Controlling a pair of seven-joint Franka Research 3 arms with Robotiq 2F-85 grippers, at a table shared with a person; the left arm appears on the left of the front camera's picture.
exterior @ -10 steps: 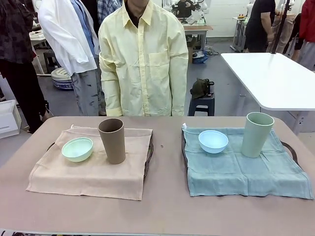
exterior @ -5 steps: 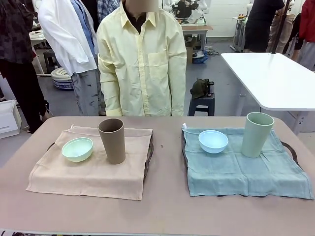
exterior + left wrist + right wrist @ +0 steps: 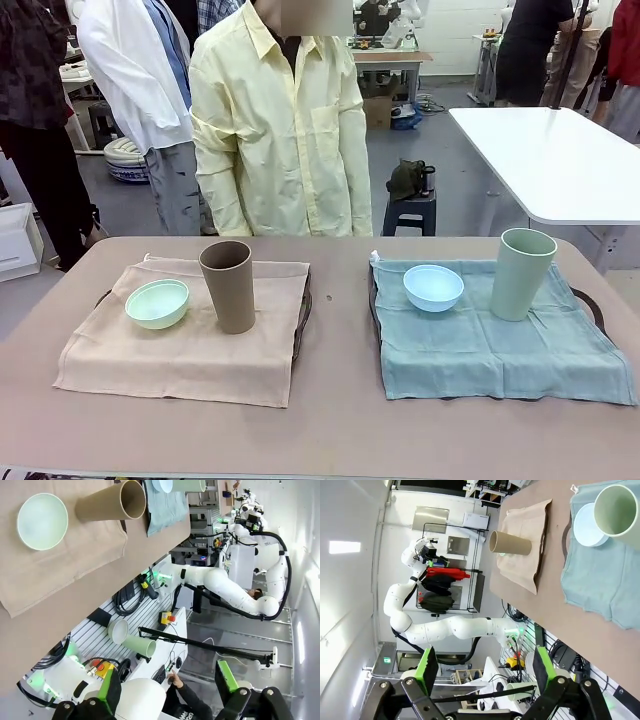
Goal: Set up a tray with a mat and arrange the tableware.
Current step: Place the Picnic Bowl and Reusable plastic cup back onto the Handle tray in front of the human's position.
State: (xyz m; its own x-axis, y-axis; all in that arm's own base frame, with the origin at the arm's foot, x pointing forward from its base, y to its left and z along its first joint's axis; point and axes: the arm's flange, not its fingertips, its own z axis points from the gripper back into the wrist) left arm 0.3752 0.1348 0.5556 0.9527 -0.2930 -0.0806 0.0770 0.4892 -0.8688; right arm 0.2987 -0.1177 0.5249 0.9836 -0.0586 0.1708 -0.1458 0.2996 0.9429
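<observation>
On the left, a dark tray (image 3: 304, 310) lies under a beige mat (image 3: 180, 350). A mint green bowl (image 3: 157, 303) and a brown tumbler (image 3: 228, 286) stand upright on that mat. The right tray (image 3: 593, 305) carries a blue-green mat (image 3: 500, 350) with a light blue bowl (image 3: 433, 287) and a pale green tumbler (image 3: 523, 273). My left gripper (image 3: 167, 685) is open and holds nothing, well back from the mint bowl (image 3: 42, 514) and brown tumbler (image 3: 110, 502). Also open with nothing in it, my right gripper (image 3: 485, 665) is off the table's edge, away from the pale green tumbler (image 3: 620, 510) and blue bowl (image 3: 588, 526).
A person in a yellow shirt (image 3: 285, 130) stands at the far side of the brown table (image 3: 340, 420), hands not over it. A strip of bare tabletop runs between the trays and along the near edge. A white table (image 3: 550, 150) stands behind on the right.
The person has shifted slightly to the picture's left. The tableware, mats and trays have not moved.
</observation>
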